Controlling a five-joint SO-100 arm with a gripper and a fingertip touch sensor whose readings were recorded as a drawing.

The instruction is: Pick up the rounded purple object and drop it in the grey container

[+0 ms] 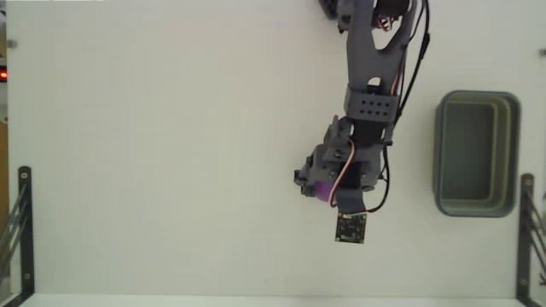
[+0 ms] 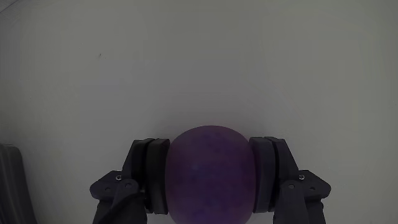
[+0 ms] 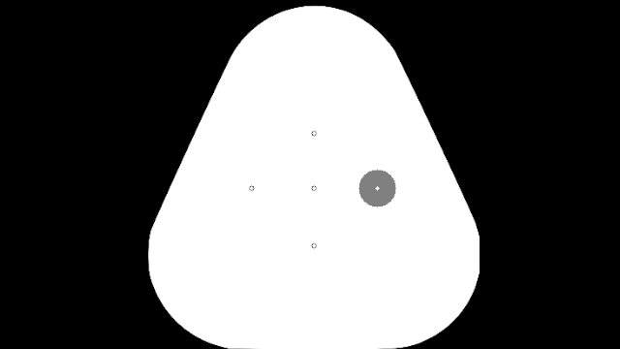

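The rounded purple object (image 2: 210,177) fills the lower middle of the wrist view, squeezed between two dark pads (image 2: 152,174). My gripper (image 2: 210,143) is shut on it, one pad on each side. In the fixed view the gripper (image 1: 317,186) hangs at the end of the grey arm near the table's middle, and only a sliver of the purple object (image 1: 325,189) peeks out beneath it. The grey container (image 1: 478,153) stands empty at the right, well apart from the gripper. Whether the ball is off the table I cannot tell.
The white table (image 1: 171,153) spreads wide to the left of the arm. Black brackets stand at its left edge (image 1: 24,230) and right edge (image 1: 527,230). A dark grey shape (image 2: 9,183) cuts into the wrist view's lower left corner.
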